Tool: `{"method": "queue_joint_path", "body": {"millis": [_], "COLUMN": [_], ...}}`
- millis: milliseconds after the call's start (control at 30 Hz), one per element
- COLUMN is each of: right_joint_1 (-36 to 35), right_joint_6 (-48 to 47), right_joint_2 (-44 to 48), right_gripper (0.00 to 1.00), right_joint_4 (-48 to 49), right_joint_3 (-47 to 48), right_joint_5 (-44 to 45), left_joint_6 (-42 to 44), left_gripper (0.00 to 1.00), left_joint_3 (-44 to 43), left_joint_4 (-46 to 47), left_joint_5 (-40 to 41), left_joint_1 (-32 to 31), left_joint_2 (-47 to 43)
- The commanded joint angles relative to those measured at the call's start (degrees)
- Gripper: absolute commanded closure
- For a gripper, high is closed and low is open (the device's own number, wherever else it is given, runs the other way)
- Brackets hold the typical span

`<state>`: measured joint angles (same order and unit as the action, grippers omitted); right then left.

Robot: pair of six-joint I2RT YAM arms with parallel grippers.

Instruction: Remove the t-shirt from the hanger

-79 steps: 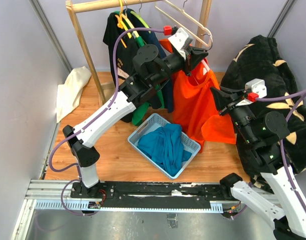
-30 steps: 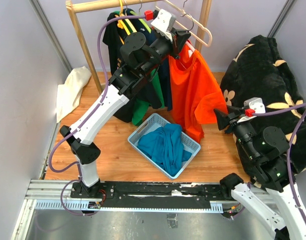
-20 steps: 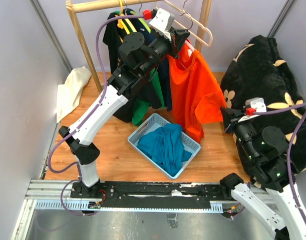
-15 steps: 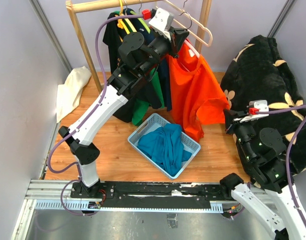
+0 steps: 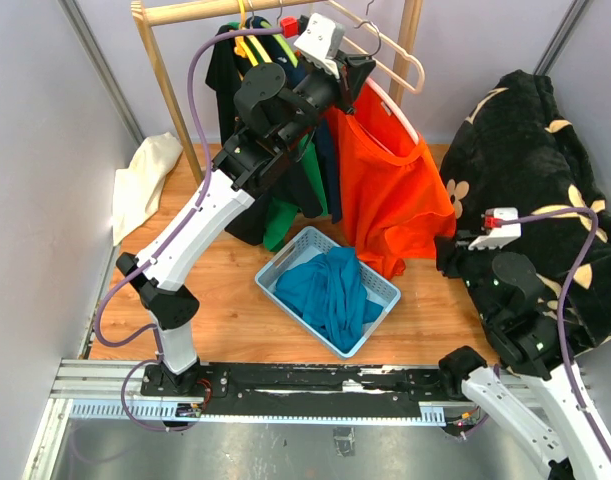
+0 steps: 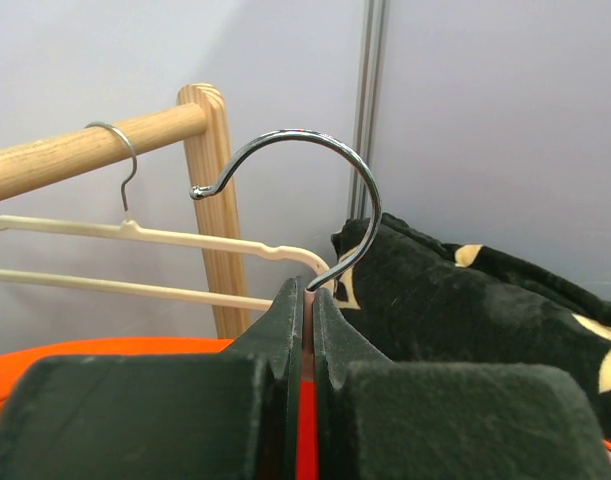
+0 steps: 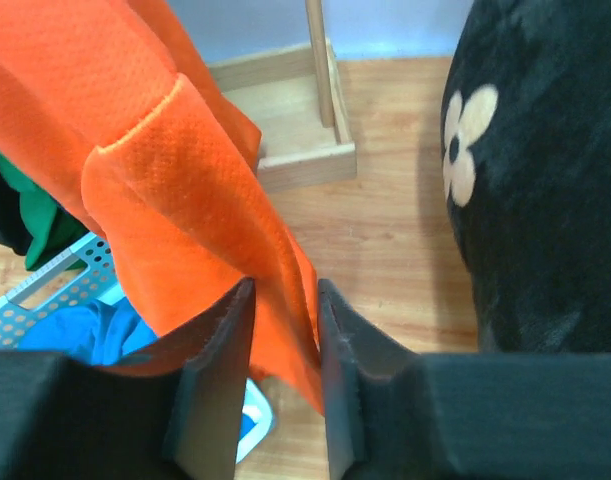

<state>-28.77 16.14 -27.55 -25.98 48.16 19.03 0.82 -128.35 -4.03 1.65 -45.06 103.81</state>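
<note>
An orange t-shirt [image 5: 390, 190] hangs from a hanger with a pale arm [image 5: 395, 102] and a metal hook [image 6: 325, 150], held off the wooden rail. My left gripper [image 5: 357, 72] is shut on the hanger's neck just under the hook [image 6: 307, 290]. My right gripper [image 5: 443, 250] sits low at the shirt's right lower corner. In the right wrist view its jaws [image 7: 285, 300] stand a little apart. A fold of the orange t-shirt [image 7: 185, 160] runs slantwise between them, brushing both pads without being pinched flat.
A light-blue basket [image 5: 283, 255] holding a teal garment [image 5: 330, 285] sits on the wooden floor below the shirt. Dark and green clothes [image 5: 245, 120] and empty hangers [image 5: 385, 50] hang on the wooden rack [image 5: 175, 100]. A black flowered blanket [image 5: 525, 130] lies on the right, a white cloth [image 5: 145, 180] on the left.
My right gripper pulled the sleeve out to the right, then dropped lower and nearer. The sleeve has gone slack. The left gripper has lifted the hanger slightly.
</note>
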Motion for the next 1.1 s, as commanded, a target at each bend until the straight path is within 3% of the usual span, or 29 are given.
{"method": "queue_joint_path", "body": {"millis": [0,67,133,400,733,833,900,967,1067], "right_joint_1": [-0.58,-0.58,-0.57,-0.58,-0.51,-0.58,-0.58,-0.55,-0.57], "right_joint_6": [-3.99,-5.79,-7.59,-11.77,-13.58,-14.15,-14.19,-13.77,-13.12], "right_joint_2": [6.4,8.48,9.77,8.36,1.91,0.6,0.42,0.52,1.2], "right_gripper": [0.53,0.39,0.34,0.34,0.38,0.45,0.58,0.78,0.92], "right_joint_4": [6.65,8.73,10.04,15.99,22.12,22.34,22.54,22.42,21.06], "right_joint_3": [-2.11,-2.65,-2.61,-0.81,2.46,3.39,3.44,3.17,2.55], "right_joint_5": [-5.76,-6.79,-7.84,-14.11,-12.36,-11.72,-11.45,-11.03,-10.15], "left_joint_6": [-0.32,-0.33,-0.36,-0.64,-0.89,-0.97,-0.98,-0.97,-0.98], "left_gripper": [1.0,1.0,1.0,1.0,0.99,0.99,0.99,1.0,0.99], "left_joint_3": [-2.34,-2.34,-2.26,-1.65,-0.23,-0.25,-0.23,-0.36,-0.61], "left_joint_4": [3.96,3.78,3.6,3.07,3.16,2.98,2.98,3.06,3.13], "left_joint_5": [-0.69,-0.92,-1.11,-2.08,-2.76,-2.87,-2.74,-2.71,-2.18], "left_joint_1": [0.76,0.76,0.76,0.76,0.76,0.76,0.76,0.76,0.76], "left_joint_2": [-2.22,-2.16,-2.21,-2.27,-2.43,-2.47,-2.45,-2.39,-2.37]}}
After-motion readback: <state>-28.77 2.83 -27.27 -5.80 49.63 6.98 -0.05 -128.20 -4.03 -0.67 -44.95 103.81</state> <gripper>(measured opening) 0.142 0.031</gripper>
